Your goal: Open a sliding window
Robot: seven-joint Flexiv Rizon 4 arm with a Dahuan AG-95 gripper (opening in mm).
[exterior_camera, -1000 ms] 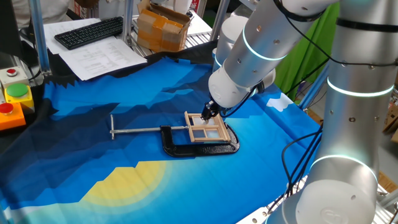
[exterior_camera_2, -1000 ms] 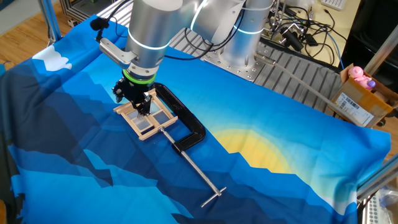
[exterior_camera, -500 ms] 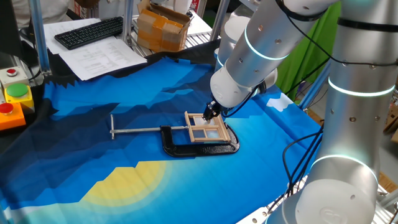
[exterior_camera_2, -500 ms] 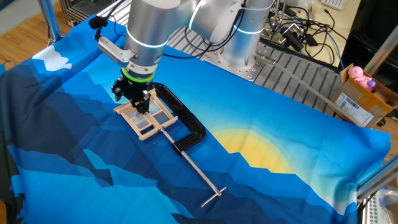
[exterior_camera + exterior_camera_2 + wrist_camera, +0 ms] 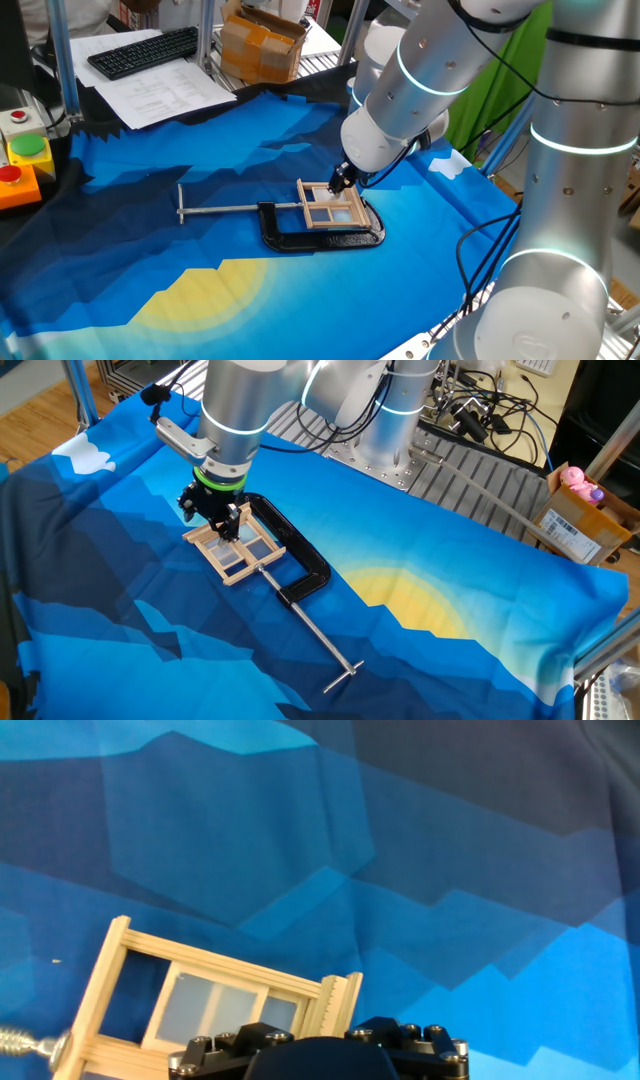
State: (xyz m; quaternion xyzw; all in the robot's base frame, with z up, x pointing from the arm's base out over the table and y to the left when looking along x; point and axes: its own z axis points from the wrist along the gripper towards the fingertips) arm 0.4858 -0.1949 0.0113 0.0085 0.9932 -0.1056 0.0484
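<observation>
Sliding window (image 5: pixel 333 209): small, tan wooden frame with crossbars and pale-blue panes; lies flat on the blue cloth (image 5: pixel 200 140) over the counter, about mid-cloth in one fixed view, toward the far left in the other fixed view (image 5: pixel 232 550).
Clamp (image 5: pixel 320 238): black C-shape, curves around the window's near and right edges in one fixed view; frame sits inside its mouth, touching.
Screw bar (image 5: pixel 225 209): long metal rod, runs left from the window to a short cross handle; threaded tip meets the frame's left edge in the hand view (image 5: pixel 25 1045).
Tool (image 5: pixel 342 180): poised tip-down over the window's far edge; in the other fixed view (image 5: pixel 215 515) black fingers just above or on the frame's far edge, contact not clear.
Tool state: cannot tell whether spread or pressed together; fingertips too small in the fixed views, and only the dark tool body shows in the hand view.
Hand view: window (image 5: pixel 215 1000) at lower left, one ridged upright post at its right end, pale panes behind the rails.
Arm (image 5: pixel 440 70): silver, glowing ring bands, reaches in from the right.
Surroundings: keyboard (image 5: pixel 145 50) and papers far left; cardboard box (image 5: pixel 262 45) far centre; red and green buttons (image 5: pixel 20 160) at left edge.
</observation>
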